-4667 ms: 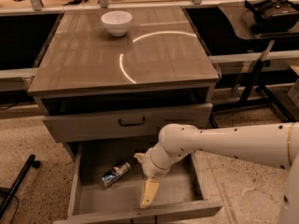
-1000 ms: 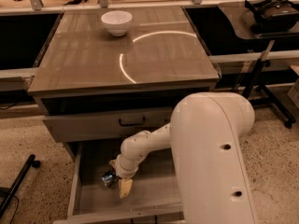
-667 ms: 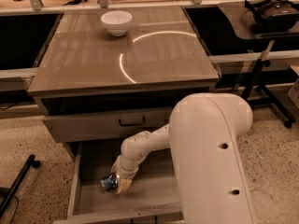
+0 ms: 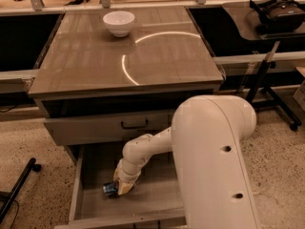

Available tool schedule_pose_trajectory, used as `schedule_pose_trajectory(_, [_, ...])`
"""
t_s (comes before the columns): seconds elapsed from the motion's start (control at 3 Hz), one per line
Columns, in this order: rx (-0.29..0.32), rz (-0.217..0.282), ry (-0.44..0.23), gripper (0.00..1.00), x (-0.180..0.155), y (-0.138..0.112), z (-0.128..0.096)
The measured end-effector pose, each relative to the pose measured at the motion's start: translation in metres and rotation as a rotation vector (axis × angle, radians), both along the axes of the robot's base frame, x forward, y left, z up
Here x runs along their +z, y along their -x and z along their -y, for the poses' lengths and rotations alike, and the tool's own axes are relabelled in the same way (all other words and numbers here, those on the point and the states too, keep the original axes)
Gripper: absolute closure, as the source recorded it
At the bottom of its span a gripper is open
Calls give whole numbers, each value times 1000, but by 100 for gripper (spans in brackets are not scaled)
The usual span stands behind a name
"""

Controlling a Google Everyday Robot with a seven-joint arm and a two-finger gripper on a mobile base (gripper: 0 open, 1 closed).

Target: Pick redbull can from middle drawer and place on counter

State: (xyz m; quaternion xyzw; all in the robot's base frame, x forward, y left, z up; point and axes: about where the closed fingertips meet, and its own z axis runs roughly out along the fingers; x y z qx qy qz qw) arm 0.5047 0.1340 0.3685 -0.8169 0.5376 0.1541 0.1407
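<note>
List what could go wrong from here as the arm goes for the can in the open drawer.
1. The pincer sits low in the middle drawer, right against the redbull can, of which only a blue end shows. A nudge may push it toward the left wall instead of seating it.
2. Lifting out, arm or can might clip the drawer front above, or the counter edge.
3. Placement should keep away from the white bowl at the counter's back.
</note>
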Motion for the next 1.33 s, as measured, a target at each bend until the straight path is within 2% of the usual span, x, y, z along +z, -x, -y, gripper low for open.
schedule_pose_trajectory(0.33, [-5,26,-42,100,26,8,16])
schedule_pose_trajectory(0.67, [-10,83,-110,100,71,24,45])
schedule_pose_trajectory(1.0, [-15,139,-170,100,120,33,79])
schedule_pose_trajectory(1.33, [-38,181,-205,100,164,35,130])
